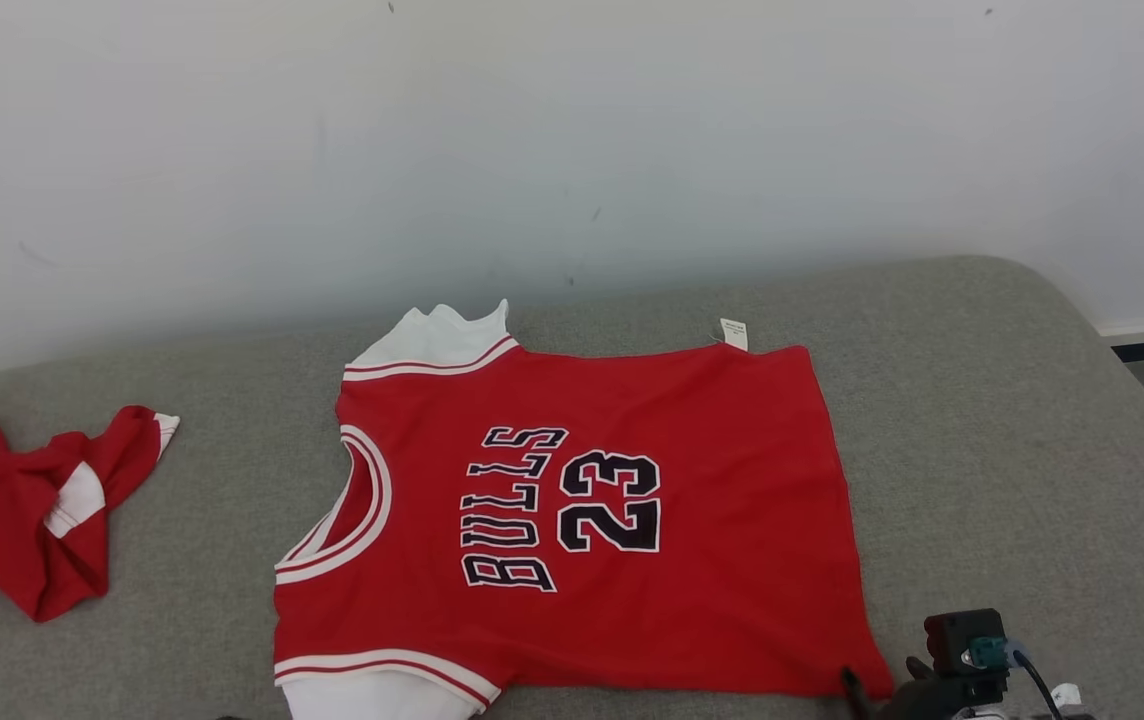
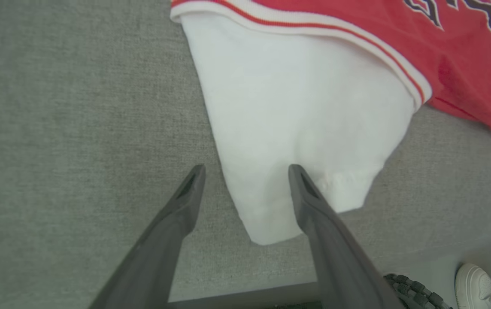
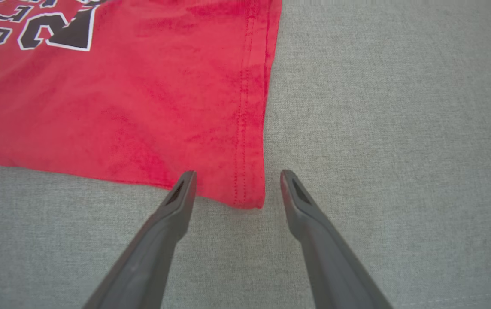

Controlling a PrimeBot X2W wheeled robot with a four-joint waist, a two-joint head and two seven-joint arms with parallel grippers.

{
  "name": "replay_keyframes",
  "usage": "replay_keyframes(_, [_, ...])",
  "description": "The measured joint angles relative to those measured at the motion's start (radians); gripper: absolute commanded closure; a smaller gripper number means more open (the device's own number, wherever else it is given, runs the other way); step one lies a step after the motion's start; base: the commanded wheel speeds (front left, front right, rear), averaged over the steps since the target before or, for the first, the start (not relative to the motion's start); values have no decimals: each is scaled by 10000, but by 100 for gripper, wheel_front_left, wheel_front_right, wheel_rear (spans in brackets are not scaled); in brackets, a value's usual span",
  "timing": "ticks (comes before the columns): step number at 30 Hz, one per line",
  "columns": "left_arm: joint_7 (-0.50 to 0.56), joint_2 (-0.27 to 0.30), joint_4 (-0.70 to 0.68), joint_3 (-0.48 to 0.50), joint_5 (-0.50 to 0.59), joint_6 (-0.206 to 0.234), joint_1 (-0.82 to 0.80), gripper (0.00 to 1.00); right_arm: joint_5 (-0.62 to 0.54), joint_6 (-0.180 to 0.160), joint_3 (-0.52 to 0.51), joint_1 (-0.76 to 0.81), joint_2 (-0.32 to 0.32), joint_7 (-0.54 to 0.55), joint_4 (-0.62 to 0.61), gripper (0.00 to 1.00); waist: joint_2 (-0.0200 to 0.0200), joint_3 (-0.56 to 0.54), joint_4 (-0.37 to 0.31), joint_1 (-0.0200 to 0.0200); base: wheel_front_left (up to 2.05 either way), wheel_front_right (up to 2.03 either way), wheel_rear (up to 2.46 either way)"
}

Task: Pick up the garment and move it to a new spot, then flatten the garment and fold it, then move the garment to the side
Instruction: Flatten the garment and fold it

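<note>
Left pincer point(image 2: 246, 167) spread over sleeve point(image 2: 297, 107), right pincer point(image 3: 238, 172) at jersey corner point(image 3: 250, 191).

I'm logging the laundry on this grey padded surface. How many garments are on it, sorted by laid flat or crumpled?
Laid flat: 1, the red Bulls jersey
Crumpled: 1, the red and white garment at the left
Total: 2

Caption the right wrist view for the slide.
Open right end effector framing the hem corner of a red jersey lying flat on a grey fabric surface.
</note>
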Motion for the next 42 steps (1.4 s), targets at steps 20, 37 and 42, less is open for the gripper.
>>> replay_keyframes(20, [372, -230, 357, -63, 0, 13, -235, 53, -65, 0, -102, -258, 167, 12, 871, 0, 0, 251, 78, 0, 0, 0, 0])
replay_keyframes(37, [374, -339, 531, -82, 0, 13, -403, 94, -226, 15, 92, -491, 151, -151, 1296, 18, 1, 312, 206, 0, 0, 0, 0])
replay_keyframes(42, [370, -384, 543, -79, -2, 13, -423, 93, -232, 15, 94, -547, 146, -242, 1423, 57, 1, 301, 247, -1, 0, 0, 0])
